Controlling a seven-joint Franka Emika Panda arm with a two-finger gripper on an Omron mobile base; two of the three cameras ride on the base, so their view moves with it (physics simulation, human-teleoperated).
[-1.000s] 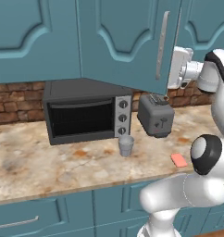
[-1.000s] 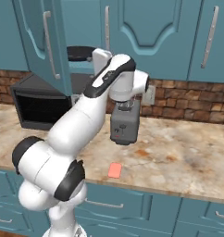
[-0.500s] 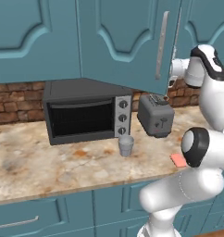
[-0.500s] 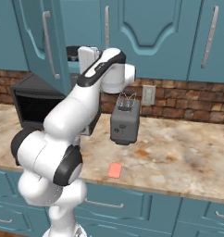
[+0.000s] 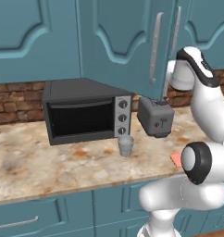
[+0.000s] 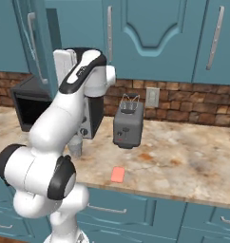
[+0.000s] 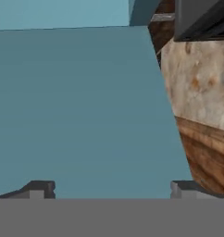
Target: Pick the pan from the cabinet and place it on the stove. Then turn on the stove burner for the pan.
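The cabinet [image 5: 123,46] is teal, and one door stands swung out over the counter, its silver bar handle [image 5: 155,46] facing me. My white hand [image 5: 177,74] sits just behind that door's free edge. In the right base view the hand [image 6: 64,64] is pressed close to the open door [image 6: 41,42]. My gripper [image 7: 114,190] is open with nothing between its fingertips [image 7: 40,187], and a flat teal door panel [image 7: 86,106] lies right in front of it. The pan is hidden. The stove and its burner are out of view.
On the marbled counter [image 5: 49,166] stand a dark toaster oven [image 5: 86,111], a grey toaster [image 5: 155,118], a small glass [image 5: 126,146] and a flat red sponge [image 6: 118,174]. A brick backsplash with an outlet [image 6: 151,97] runs behind. Closed teal upper doors [image 6: 150,38] hang to the right.
The arm has swung its hand leftward, from above the toaster to the free edge of the open cabinet door. The jaws have stayed open. Nothing on the counter has moved.
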